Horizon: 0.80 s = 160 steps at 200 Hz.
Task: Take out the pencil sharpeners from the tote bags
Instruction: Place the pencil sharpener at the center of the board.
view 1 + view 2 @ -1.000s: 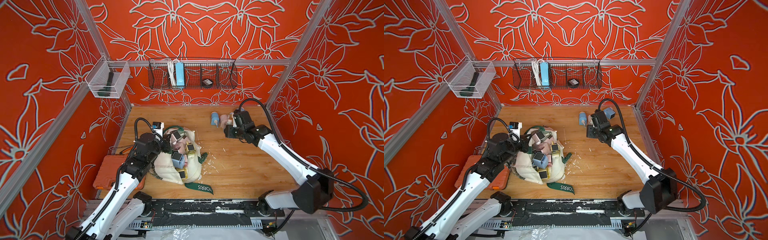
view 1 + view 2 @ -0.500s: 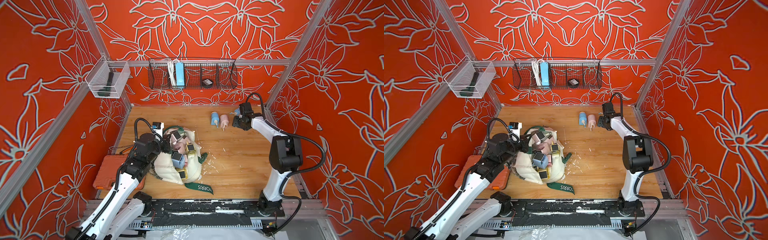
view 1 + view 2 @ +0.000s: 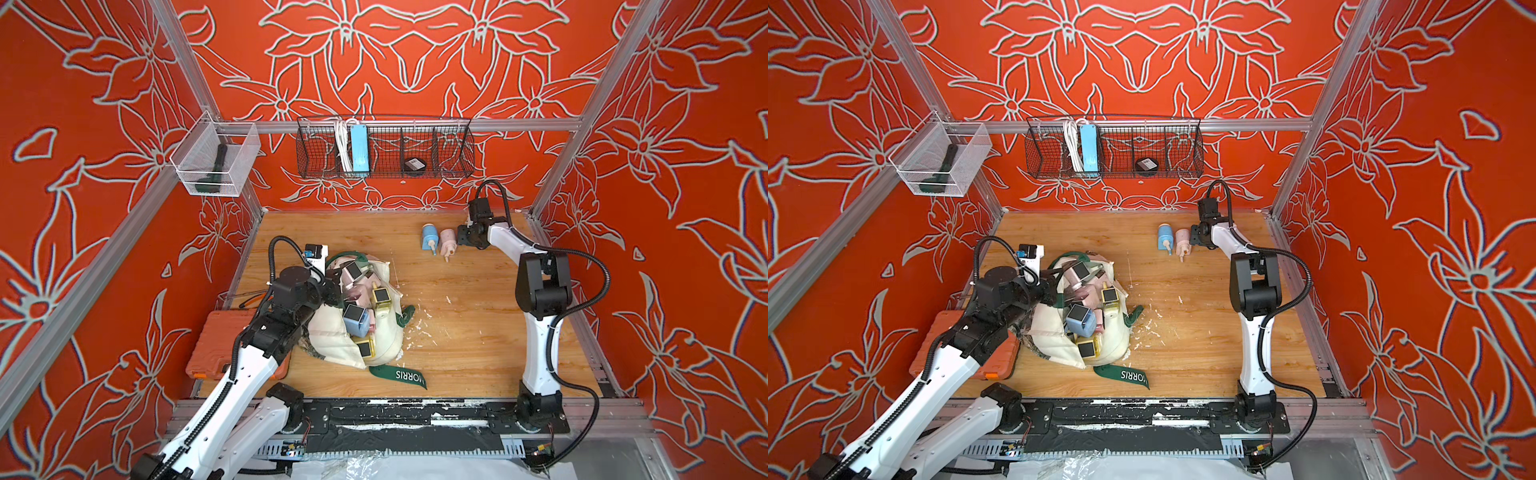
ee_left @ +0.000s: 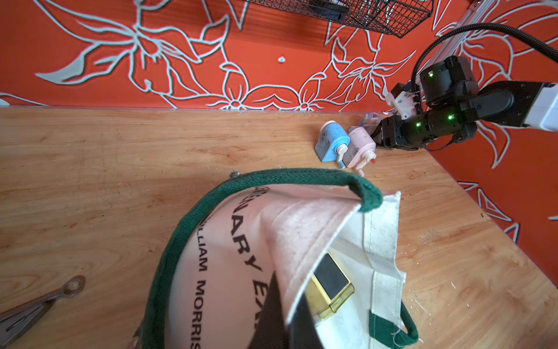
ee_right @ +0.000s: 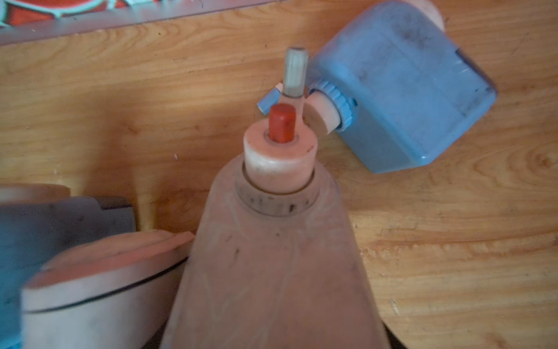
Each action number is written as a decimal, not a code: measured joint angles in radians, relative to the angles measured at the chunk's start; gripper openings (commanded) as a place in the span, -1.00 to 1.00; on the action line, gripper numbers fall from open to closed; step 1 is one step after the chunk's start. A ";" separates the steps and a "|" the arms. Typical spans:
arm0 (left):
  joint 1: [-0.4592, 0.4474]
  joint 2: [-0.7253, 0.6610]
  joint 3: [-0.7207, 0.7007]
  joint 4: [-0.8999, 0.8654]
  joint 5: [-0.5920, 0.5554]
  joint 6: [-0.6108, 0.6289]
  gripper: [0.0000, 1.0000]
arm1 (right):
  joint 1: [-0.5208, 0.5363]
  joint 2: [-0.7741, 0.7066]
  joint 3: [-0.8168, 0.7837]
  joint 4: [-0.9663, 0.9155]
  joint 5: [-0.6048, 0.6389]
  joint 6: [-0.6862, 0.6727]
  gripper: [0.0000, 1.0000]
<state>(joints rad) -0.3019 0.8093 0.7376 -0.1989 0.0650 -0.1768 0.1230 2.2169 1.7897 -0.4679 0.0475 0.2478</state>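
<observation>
The wooden counter (image 3: 457, 332) is carrying everything. The cream tote bag (image 3: 376, 347) is lying slumped and open on it, and the left jaws are pinching together on its canvas rim, next to a green handle (image 4: 271, 178). At least 4 pencil sharpeners (image 3: 355, 319) are sitting in the bag's mouth, just ahead of the left jaws. Well apart from the bag, the right jaws are clamping the pink sharpener (image 3: 448, 242), which is just above the counter. The blue sharpener (image 3: 428, 237) is lying just beyond it from the right jaws, and a 3rd sharpener (image 5: 75, 281), blurred, is lying just beside them.
</observation>
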 measured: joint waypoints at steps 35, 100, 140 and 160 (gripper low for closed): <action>0.000 0.003 0.000 0.003 0.000 0.000 -1.00 | 0.000 0.024 0.033 -0.012 0.000 -0.009 0.02; 0.000 0.003 0.000 0.003 0.000 0.000 -1.00 | 0.000 0.025 0.033 -0.023 0.000 -0.014 0.54; 0.000 0.005 0.000 0.003 0.000 0.000 -1.00 | -0.002 0.021 0.025 -0.021 0.002 -0.021 0.75; 0.000 0.008 0.000 0.005 -0.003 0.000 -1.00 | -0.002 0.003 0.006 -0.026 0.004 -0.016 0.79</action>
<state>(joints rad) -0.3019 0.8173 0.7376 -0.1936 0.0624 -0.1768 0.1215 2.2196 1.7958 -0.4934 0.0517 0.2317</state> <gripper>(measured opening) 0.047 0.884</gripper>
